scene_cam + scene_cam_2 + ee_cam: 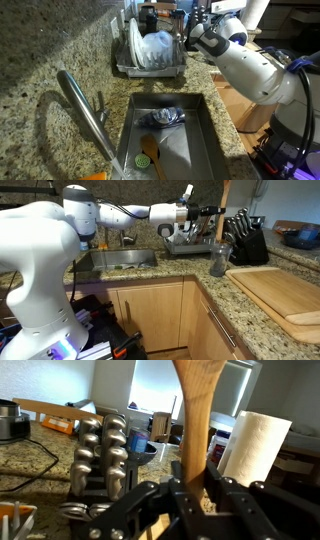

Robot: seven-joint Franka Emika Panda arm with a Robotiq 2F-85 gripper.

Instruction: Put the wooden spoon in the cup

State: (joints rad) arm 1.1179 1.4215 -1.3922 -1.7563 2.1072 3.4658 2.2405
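Wooden spoon [193,420] upright, clamped by the fingers [222,490] of the gripper [192,488]; its top cut off at 12 o'clock. Knife block [100,455] at 9, paper towel roll [255,445] at 3. Cup [218,260] on counter [225,288] (small, handle unclear) by the block.

**Arm Stretching Past the Sink, Spoon in Grip**

The white arm [110,215] is reaching from the near left past the sink [120,260]. Its end effector [189,210] is clamping the wooden spoon [187,192], which is pointing upward. Past the sink, a dish rack [190,246] is sitting on the granite counter [235,305]. The grey cup [219,260] is standing just beside the knife block [246,242], and a pale cutting board [285,292] is lying toward the right edge.
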